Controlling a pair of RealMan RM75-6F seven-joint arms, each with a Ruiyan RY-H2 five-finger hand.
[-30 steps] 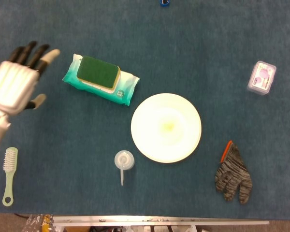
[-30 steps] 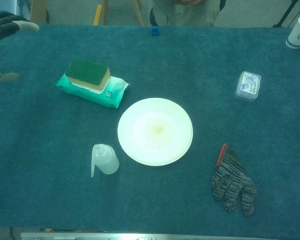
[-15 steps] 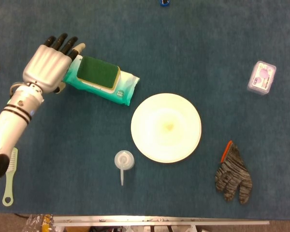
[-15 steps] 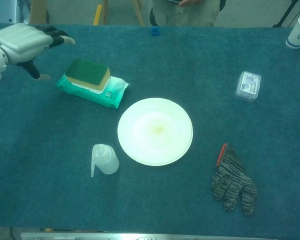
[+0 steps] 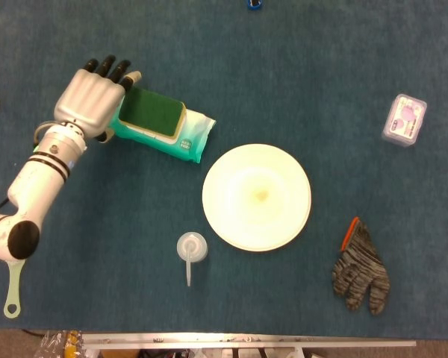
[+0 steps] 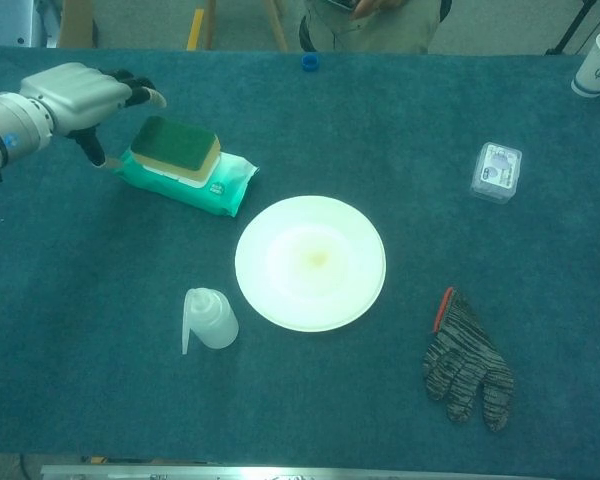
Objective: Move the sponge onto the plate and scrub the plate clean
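Note:
A green-topped sponge (image 5: 152, 112) (image 6: 176, 144) lies on a teal pack of wipes (image 5: 181, 139) (image 6: 220, 183) at the left of the blue table. My left hand (image 5: 95, 97) (image 6: 80, 93) hovers just left of the sponge with its fingers spread, holding nothing. A pale round plate (image 5: 257, 197) (image 6: 310, 262) with a small yellow stain at its middle sits near the table's centre, well to the right of the hand. My right hand appears in neither view.
A small clear squeeze bottle (image 5: 191, 250) (image 6: 208, 319) lies just left of the plate. A grey knit glove (image 5: 361, 270) (image 6: 467, 364) lies at the front right, a small plastic box (image 5: 405, 119) (image 6: 497, 172) at the far right. A brush handle (image 5: 13, 283) lies at the front left.
My left hand has travelled right across the table, from the far left edge to right beside the sponge. The sponge and plate have not moved.

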